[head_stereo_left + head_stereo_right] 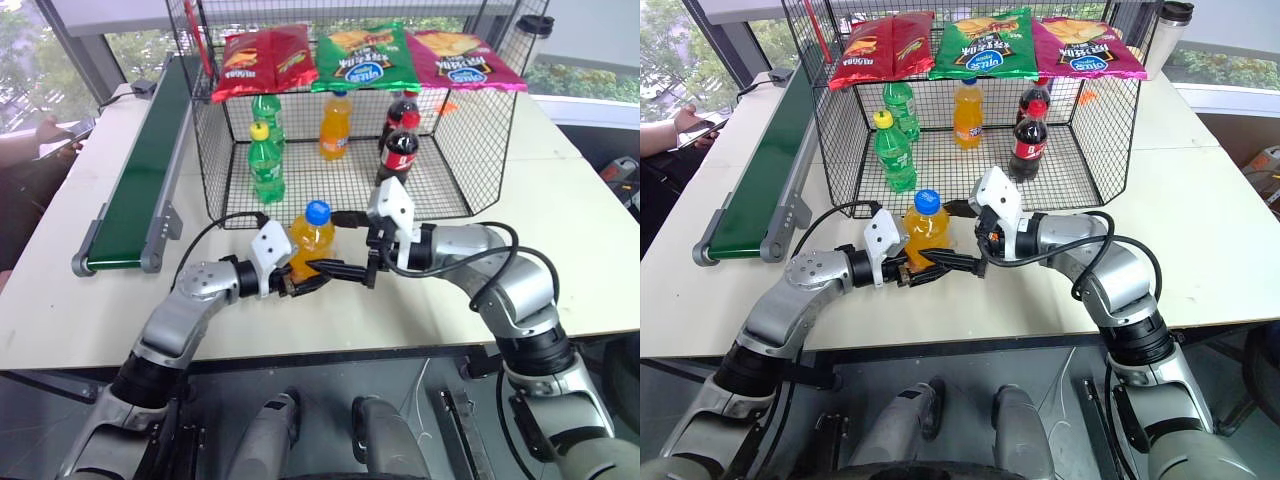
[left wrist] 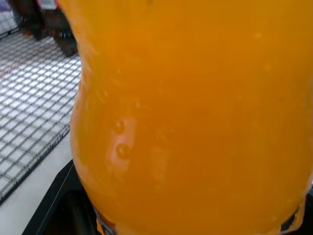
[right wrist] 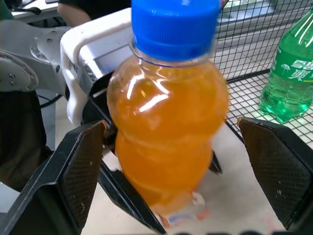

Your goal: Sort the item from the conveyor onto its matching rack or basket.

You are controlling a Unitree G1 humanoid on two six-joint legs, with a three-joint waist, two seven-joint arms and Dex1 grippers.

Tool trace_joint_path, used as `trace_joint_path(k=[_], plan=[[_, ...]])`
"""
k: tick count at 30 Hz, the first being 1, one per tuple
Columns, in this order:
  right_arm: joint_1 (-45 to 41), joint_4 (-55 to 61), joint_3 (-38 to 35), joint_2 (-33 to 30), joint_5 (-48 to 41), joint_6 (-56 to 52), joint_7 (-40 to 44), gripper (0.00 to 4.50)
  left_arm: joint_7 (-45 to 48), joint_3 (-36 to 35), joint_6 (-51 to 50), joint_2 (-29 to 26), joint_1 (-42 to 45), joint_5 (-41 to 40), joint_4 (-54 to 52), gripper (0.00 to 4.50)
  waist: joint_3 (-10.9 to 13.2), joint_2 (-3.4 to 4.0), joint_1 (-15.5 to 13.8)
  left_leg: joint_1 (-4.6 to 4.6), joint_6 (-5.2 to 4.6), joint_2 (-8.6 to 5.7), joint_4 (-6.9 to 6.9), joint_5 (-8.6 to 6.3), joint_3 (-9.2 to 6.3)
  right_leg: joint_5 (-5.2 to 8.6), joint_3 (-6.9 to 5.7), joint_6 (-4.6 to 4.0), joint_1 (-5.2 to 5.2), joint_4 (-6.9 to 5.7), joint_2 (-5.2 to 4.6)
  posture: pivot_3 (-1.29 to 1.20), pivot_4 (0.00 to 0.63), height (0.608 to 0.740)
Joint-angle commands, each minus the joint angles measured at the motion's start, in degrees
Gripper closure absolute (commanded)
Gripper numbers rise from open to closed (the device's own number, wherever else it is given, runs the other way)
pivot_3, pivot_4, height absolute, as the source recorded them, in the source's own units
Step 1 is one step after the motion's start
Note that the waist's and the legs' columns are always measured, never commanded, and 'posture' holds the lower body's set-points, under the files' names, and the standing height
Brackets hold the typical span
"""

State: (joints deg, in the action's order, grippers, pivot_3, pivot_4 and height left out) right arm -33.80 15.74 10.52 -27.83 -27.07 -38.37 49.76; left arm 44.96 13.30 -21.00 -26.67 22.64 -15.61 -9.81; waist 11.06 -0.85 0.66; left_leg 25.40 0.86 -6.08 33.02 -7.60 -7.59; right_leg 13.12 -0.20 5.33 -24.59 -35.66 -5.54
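The item, an orange soda bottle (image 1: 311,238) with a blue cap, stands upright just above the table in front of the black wire cage (image 1: 470,150). My left gripper (image 1: 298,281) is shut on its lower body. My right gripper (image 1: 320,264) reaches in from the right and is open. Its pads (image 3: 83,166) stand on either side of the bottle (image 3: 166,132) with a gap on each side. The dark green conveyor (image 1: 140,180) runs along the table's left side with nothing on it.
On the cage floor stand two green bottles (image 1: 265,160), an orange bottle (image 1: 335,125) and two cola bottles (image 1: 400,150). Three chip bags (image 1: 365,55) lie on the top shelf. A person's hand (image 1: 55,130) rests at far left. A lidded cup (image 1: 530,30) stands back right.
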Motion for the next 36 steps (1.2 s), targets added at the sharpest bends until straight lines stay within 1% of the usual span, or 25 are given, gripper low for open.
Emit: trace_joint_path(k=[1,6,8,9,11,12,17,19,21,22,27,31,34,36], plan=[[-2.2,1.3,-0.3,0.7,0.2,1.4,-0.1,0.0,0.6,-0.1,2.2,0.9,1.2,0.5,-1.5,1.5,0.0,0.0,0.1,0.0,0.0,0.0,0.0,0.0,0.0,0.0,0.0,0.0,0.0,0.0,0.0,0.0,0.15,0.739],[-3.1,0.1,-0.1,2.1,0.6,2.3,-0.1,0.0,0.4,0.3,1.9,2.4,1.5,1.3,-1.3,1.5,0.0,0.0,0.0,0.0,-0.01,0.0,0.01,0.01,0.0,0.0,-0.01,0.01,0.0,-0.03,0.01,0.0,0.15,0.739],[-3.3,-0.4,-0.2,2.7,0.9,2.7,-0.1,0.54,0.5,0.2,2.0,2.6,1.3,1.6,-1.3,1.5,0.0,0.0,0.0,-0.01,-0.01,0.0,0.02,0.01,0.0,-0.01,-0.01,0.01,0.0,-0.04,0.01,0.0,0.15,0.739],[-3.4,-0.6,-0.3,2.8,1.0,2.8,0.0,0.89,0.6,0.2,2.0,2.6,1.2,1.6,-1.3,1.5,0.0,0.0,0.0,-0.01,-0.01,-0.01,0.02,0.01,0.0,-0.01,-0.01,0.01,0.0,-0.05,0.02,0.0,0.15,0.739],[-3.4,-0.8,-0.4,2.9,0.9,3.0,0.3,1.82,0.7,0.0,1.8,2.6,1.0,1.7,-1.5,1.5,0.0,0.0,0.0,-0.01,-0.02,-0.01,0.02,0.01,0.0,-0.01,-0.01,0.01,0.0,-0.06,0.03,0.0,0.15,0.739],[-3.4,-0.8,-0.4,2.9,0.9,3.1,0.4,1.89,0.7,0.0,1.7,2.6,1.0,1.7,-1.5,1.5,0.0,0.0,0.0,-0.01,-0.02,-0.01,0.02,0.01,0.0,-0.01,-0.01,0.01,0.0,-0.06,0.03,0.0,0.15,0.739],[-3.3,-0.6,0.0,2.5,1.4,2.9,0.4,1.89,0.2,-0.8,-3.0,2.2,1.0,0.6,-2.3,1.5,0.0,0.0,0.0,-0.02,-0.02,-0.01,0.03,0.01,0.0,-0.01,-0.01,0.02,0.0,-0.08,0.03,0.0,0.15,0.739],[-3.3,-0.4,0.1,2.4,1.5,2.8,0.3,1.89,0.3,-1.1,-3.3,2.3,1.2,0.3,-2.3,1.5,0.0,0.0,0.0,-0.02,-0.02,-0.01,0.03,0.01,0.0,-0.01,-0.01,0.02,0.0,-0.1,0.04,0.0,0.15,0.739],[-3.2,-0.3,0.1,2.2,1.6,2.7,0.3,1.89,0.6,-1.4,-3.0,2.5,1.4,-0.2,-2.1,0.44,0.0,0.0,0.0,-0.03,-0.02,-0.01,0.04,0.01,0.0,-0.01,-0.01,0.02,0.0,-0.12,0.04,0.0,0.15,0.739],[-3.2,-0.2,0.1,2.2,1.6,2.7,0.3,1.89,0.7,-1.5,-3.0,2.5,1.5,-0.3,-2.0,0.03,0.0,0.0,0.0,-0.03,-0.02,-0.01,0.04,0.01,0.0,-0.01,-0.01,0.02,0.0,-0.12,0.04,0.0,0.15,0.739],[-3.2,-0.1,0.0,2.1,1.7,2.5,0.4,1.89,0.3,-1.7,-3.1,2.4,1.7,0.4,-1.9,0.03,0.0,0.0,0.0,-0.03,-0.02,-0.01,0.06,0.01,-0.01,-0.01,-0.01,0.02,0.0,-0.16,0.04,0.0,0.15,0.739],[-3.6,-0.9,-0.3,2.2,2.4,3.0,-0.3,1.89,0.1,-1.8,-4.2,0.3,-0.1,1.4,-4.0,0.03,0.0,0.0,0.0,-0.03,-0.02,-0.01,0.06,0.02,0.0,-0.01,-0.01,0.02,-0.01,-0.17,0.05,0.0,0.15,0.739],[-4.3,-2.6,-0.6,2.9,4.6,3.8,-2.7,1.89,-0.1,-3.7,-5.9,-1.6,-2.2,0.1,-6.7,0.03,0.0,0.0,0.2,-0.04,-0.01,-0.01,0.05,0.01,0.0,0.0,0.0,0.01,-0.02,-0.2,0.04,0.0,0.15,0.739],[-5.6,-6.5,-0.2,3.8,8.7,6.9,-6.2,1.89,-0.6,-6.0,-7.7,-2.8,-4.3,-1.5,-9.4,0.03,0.0,0.0,0.3,-0.04,-0.01,0.0,0.05,0.01,0.0,0.0,0.0,0.0,-0.04,-0.23,0.05,0.0,0.15,0.739]])
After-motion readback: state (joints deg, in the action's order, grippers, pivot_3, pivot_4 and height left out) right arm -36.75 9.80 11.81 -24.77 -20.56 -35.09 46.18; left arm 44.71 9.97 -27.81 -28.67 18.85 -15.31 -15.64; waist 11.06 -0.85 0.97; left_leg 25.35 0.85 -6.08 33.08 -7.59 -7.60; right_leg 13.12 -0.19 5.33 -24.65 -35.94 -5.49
